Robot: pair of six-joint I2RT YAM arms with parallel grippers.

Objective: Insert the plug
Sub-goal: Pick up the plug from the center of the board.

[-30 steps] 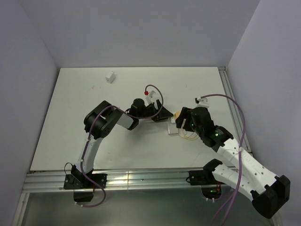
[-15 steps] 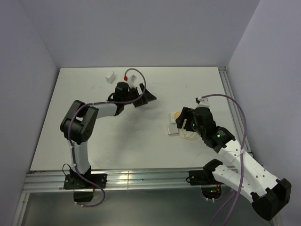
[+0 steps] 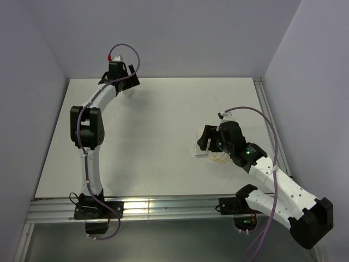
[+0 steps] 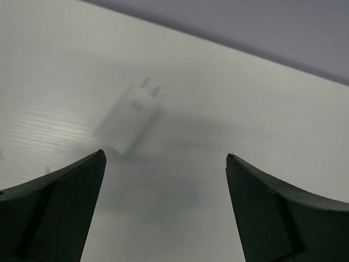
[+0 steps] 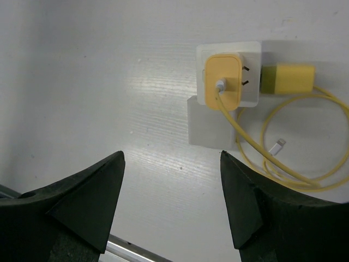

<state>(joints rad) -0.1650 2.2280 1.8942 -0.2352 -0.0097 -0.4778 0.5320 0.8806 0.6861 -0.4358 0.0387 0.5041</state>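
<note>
Poised over white plug [image 4: 131, 117] with left gripper [image 4: 166, 158] spread wide, ready to straddle it; parked above socket [image 5: 252, 95] with right gripper [image 5: 172, 155] apart, empty, likely to steady it.

top external: fixed high behind the arm bases, facing forward and down; far off, it takes in the whole table [image 3: 152, 158], both arms and the back wall [image 3: 163, 38].
left wrist: low and close over the table's far left corner, facing steeply down at the surface near the wall, between the tips of the left gripper [image 4: 164, 155]; a blurred white plug [image 4: 130, 115] lies ahead.
right wrist: above the table's right middle, facing almost straight down past the right gripper [image 5: 172, 155] onto the socket plate [image 5: 228, 73].
shared: top external and right wrist both show the socket plate; top external and left wrist both cover the far left corner.
</note>
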